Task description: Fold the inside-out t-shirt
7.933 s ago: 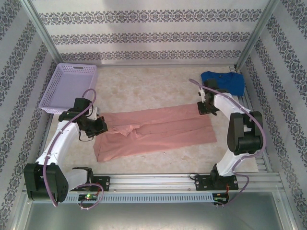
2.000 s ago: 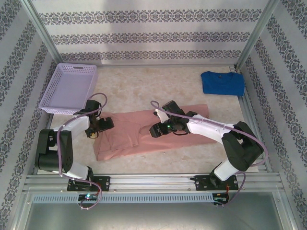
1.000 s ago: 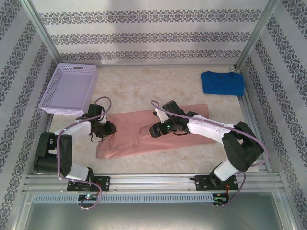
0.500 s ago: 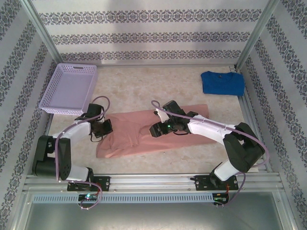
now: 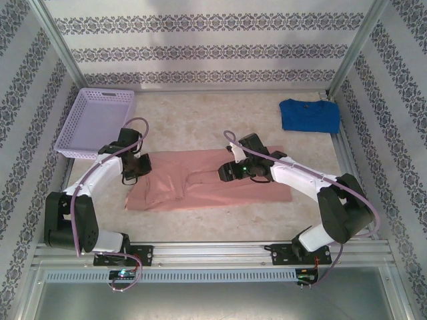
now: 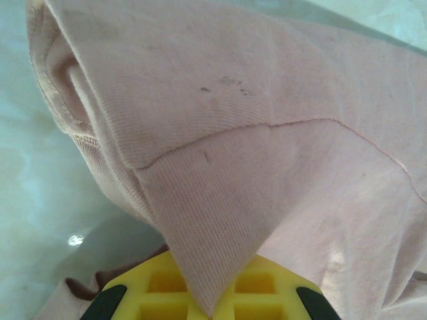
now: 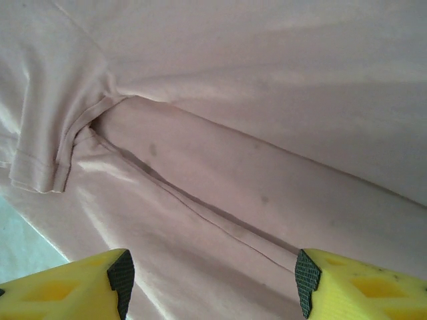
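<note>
Inside-out t-shirt (image 5: 170, 187), salmon-pink, lying as a long flattened band across the middle of the table (image 5: 200, 120), between the two arms and well apart from the lilac basket (image 5: 100, 120) and the blue t-shirt (image 5: 308, 115). Left gripper (image 5: 137, 167) at the band's left end, jaws together and clamped on a folded point of the cloth, draped in the left wrist view over the yellow fingers (image 6: 147, 293). Right gripper (image 5: 228, 172) over the band's middle, jaws apart, straddling a seam near a sleeve hem (image 7: 40, 172); contact with the cloth impossible to tell. Judged light, limp and thin: likely to sag, crease and drag its lower layers when lifted; neither fragile nor slippery. Best taken at hems, seams or doubled edges, with all layers pinched together. Any print not to be made out; neckline and number of layers hidden within the folds; cloth under both grippers covered in the top view.
</note>
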